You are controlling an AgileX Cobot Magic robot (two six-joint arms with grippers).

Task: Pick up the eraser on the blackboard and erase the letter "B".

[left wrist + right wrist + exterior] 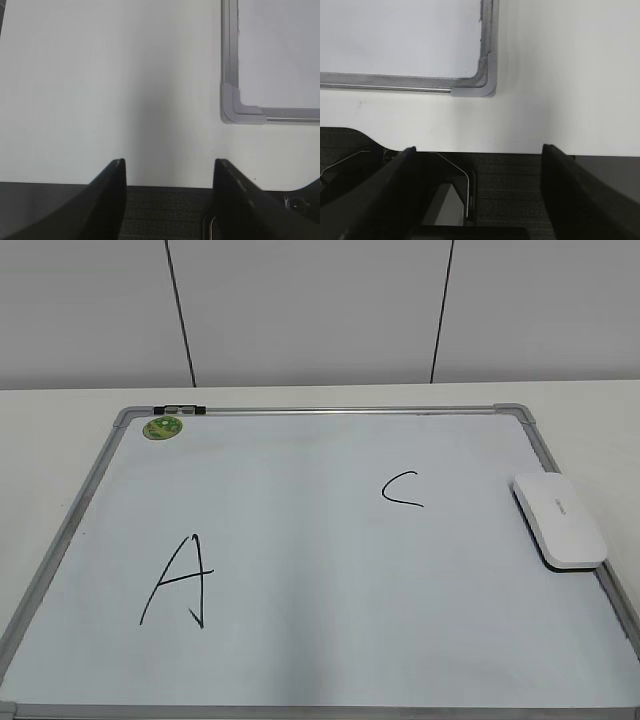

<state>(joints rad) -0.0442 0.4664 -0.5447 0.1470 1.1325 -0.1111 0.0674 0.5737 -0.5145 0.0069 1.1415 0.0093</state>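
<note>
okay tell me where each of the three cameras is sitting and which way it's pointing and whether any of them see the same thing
Exterior view: raised at the near side, slanting down at the blackboard with its eraser; no robot parts show.
Left wrist view: on the left arm, looking down past the open left gripper at the table and one board corner.
Right wrist view: on the right arm, looking down past the open right gripper at another board corner.
Shared: all three show the blackboard's grey frame and the table.

A plain white worktop (60, 410) is seen, on which a large rectangular white-surfaced blackboard (300, 640) with a thin grey metal frame is laid flat, centrally.
</note>
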